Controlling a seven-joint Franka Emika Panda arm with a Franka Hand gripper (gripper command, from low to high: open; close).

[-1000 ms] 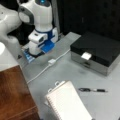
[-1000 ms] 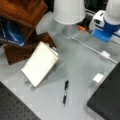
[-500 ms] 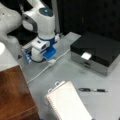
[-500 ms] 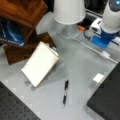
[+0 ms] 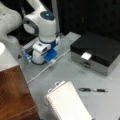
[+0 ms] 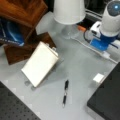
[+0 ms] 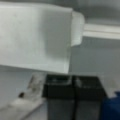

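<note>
1. We see the gripper (image 7: pixel 72 87) at the bottom edge of the wrist view, at about six o'clock: its two dark fingers (image 7: pixel 58 87) stand side by side with only a thin line between them, pressed together, with nothing between them.
2. In both front views the arm's white and blue wrist body (image 5: pixel 45 50) (image 6: pixel 105 37) is bent low over the grey table (image 5: pixel 75 72) (image 6: pixel 75 65); the fingertips themselves are hidden behind it there.
3. Nearest the gripper in the wrist view is a pale flat slab (image 7: pixel 35 35), filling the frame from nine o'clock to twelve o'clock, just above the fingers; we cannot tell whether they touch it.
4. A white cable (image 5: pixel 42 72) (image 6: pixel 92 48) runs across the table from the wrist body, toward seven o'clock in a front view.
5. A black box (image 5: pixel 100 50) with a small white tag (image 5: pixel 86 55) sits at three o'clock of the arm in a front view, well apart from it.
6. A spiral notebook (image 5: pixel 67 102) (image 6: pixel 40 63) lies near six o'clock in a front view, and a black pen (image 5: pixel 92 90) (image 6: pixel 65 92) lies just beside it, apart from it.
7. A white lampshade (image 6: pixel 68 11) stands at twelve o'clock in a front view, and a wooden block (image 5: pixel 15 95) lies at eight o'clock in a front view.
</note>
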